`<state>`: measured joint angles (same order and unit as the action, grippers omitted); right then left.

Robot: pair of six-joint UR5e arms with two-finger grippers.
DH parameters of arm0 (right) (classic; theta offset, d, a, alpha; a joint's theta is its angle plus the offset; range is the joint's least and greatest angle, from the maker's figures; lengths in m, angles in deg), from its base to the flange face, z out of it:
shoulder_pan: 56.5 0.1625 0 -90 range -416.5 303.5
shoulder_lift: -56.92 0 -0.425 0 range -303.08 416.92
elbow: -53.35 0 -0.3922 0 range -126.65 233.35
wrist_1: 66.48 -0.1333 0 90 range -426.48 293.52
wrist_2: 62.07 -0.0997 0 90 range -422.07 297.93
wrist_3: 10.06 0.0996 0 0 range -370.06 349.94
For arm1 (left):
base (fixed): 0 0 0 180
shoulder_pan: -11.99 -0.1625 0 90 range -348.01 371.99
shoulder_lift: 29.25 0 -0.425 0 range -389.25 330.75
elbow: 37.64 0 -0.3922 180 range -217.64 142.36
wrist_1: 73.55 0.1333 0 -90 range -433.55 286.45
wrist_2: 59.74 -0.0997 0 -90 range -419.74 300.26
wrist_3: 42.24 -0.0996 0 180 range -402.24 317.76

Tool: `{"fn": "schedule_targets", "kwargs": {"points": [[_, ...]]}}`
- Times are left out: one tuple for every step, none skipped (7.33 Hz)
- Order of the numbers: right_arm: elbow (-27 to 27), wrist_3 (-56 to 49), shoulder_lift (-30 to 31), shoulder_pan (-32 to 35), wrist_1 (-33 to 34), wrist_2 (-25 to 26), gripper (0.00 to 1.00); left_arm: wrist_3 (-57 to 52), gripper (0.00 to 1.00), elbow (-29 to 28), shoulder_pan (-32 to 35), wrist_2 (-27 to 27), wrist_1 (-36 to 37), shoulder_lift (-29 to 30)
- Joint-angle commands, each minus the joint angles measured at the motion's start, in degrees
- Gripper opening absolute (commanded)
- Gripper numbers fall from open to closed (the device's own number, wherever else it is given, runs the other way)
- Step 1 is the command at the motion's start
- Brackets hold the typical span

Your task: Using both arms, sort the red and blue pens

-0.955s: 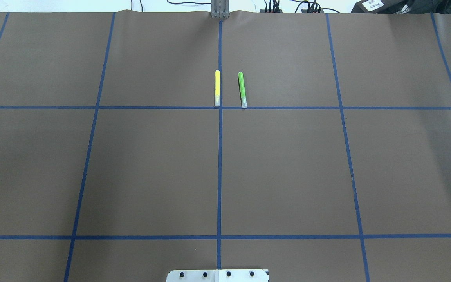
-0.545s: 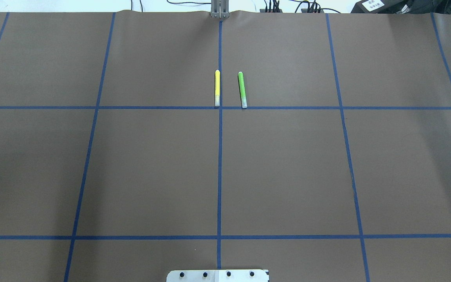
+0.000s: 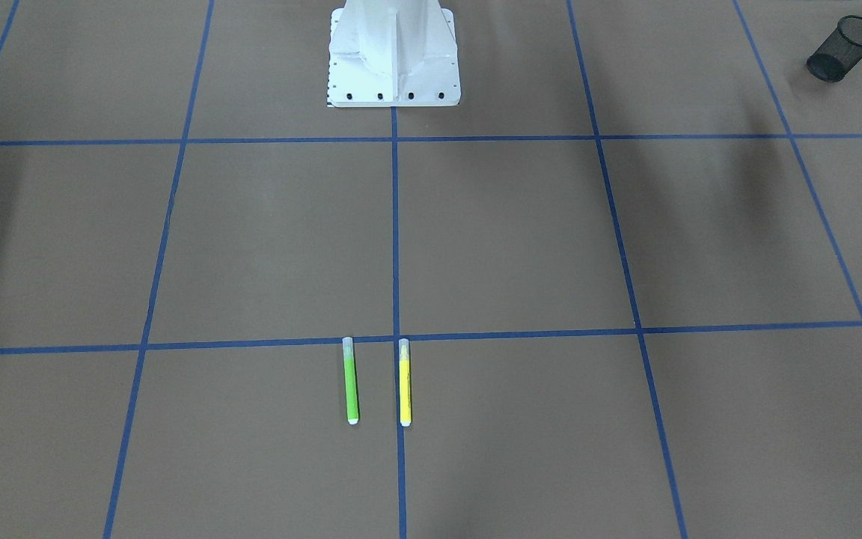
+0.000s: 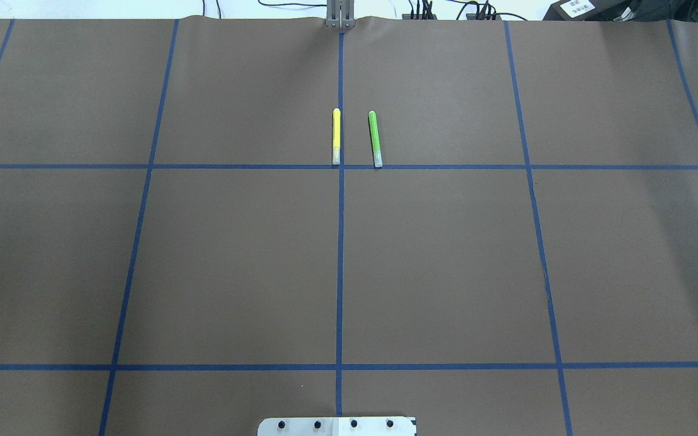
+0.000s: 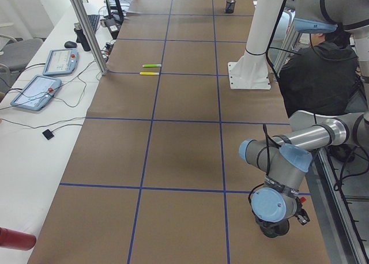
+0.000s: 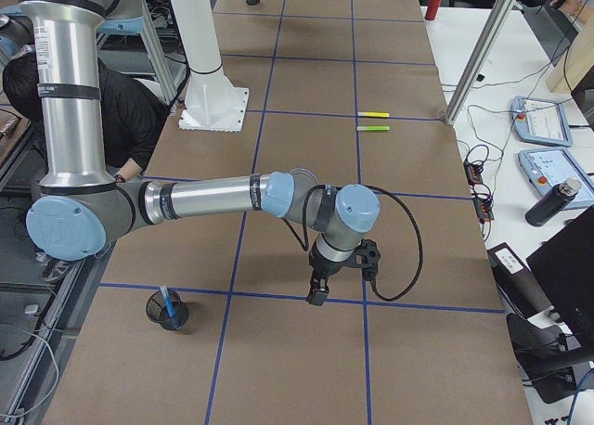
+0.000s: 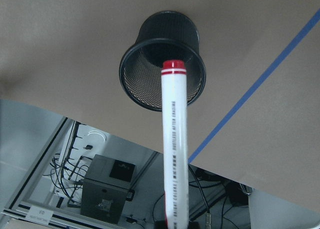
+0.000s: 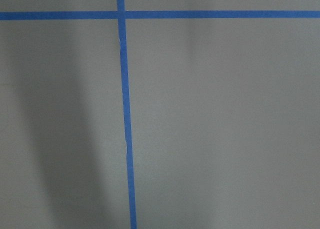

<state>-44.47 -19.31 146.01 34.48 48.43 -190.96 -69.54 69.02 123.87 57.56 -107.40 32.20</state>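
Note:
The red pen (image 7: 175, 149), a white barrel with a red cap, fills the left wrist view. It hangs tilted toward a black mesh cup (image 7: 162, 64) on the brown table, its capped end just short of the rim. My left gripper (image 5: 298, 215) is shut on its near end, raised over the table's left end beside that cup (image 5: 271, 229). The blue pen (image 6: 167, 302) stands in a second mesh cup (image 6: 167, 312) at the right end. My right gripper (image 6: 317, 293) hovers over bare table, open.
A yellow marker (image 4: 336, 136) and a green marker (image 4: 375, 138) lie side by side at the far middle of the table. The white robot pedestal (image 3: 393, 60) stands at the near edge. A seated person (image 5: 314, 74) is behind it. Tablets (image 5: 34, 91) lie on the side bench.

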Motion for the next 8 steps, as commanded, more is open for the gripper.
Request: {"fn": "schedule_targets", "kwargs": {"points": [[-0.1, 0.0, 0.0, 0.0, 0.0, -0.5, 0.99, -0.1, 0.0, -5.5, 0.6, 3.1, 0.6, 0.9], [-0.1, 0.0, 0.0, 0.0, 0.0, -0.5, 0.99, -0.1, 0.0, -6.4, 0.6, 4.2, 0.7, 0.9], [-0.3, 0.0, -0.1, 0.0, 0.0, -0.5, 0.99, -0.1, 0.0, -7.9, 0.6, 4.3, 0.7, 1.1], [-0.6, 0.1, -0.1, 0.0, 0.0, -0.5, 0.99, 0.1, 0.0, -9.9, 0.6, 4.6, 0.7, 2.3], [-0.6, 0.1, 0.0, 0.0, 0.0, -0.5, 0.99, 0.0, 0.0, -12.1, 0.6, 7.3, 0.1, 2.8], [-1.0, 0.1, -0.1, 0.0, 0.0, -0.5, 0.99, 0.3, 0.0, -13.2, 0.6, 8.0, 0.0, 3.1], [-1.3, 0.1, 0.0, 0.0, 0.0, -0.5, 0.99, 0.4, 0.0, -13.7, 0.6, 8.3, 0.0, 3.3], [-1.3, 0.1, 0.0, 0.0, 0.0, -0.5, 0.99, 0.5, 0.0, -14.4, 0.6, 8.4, 0.0, 3.3]]}}
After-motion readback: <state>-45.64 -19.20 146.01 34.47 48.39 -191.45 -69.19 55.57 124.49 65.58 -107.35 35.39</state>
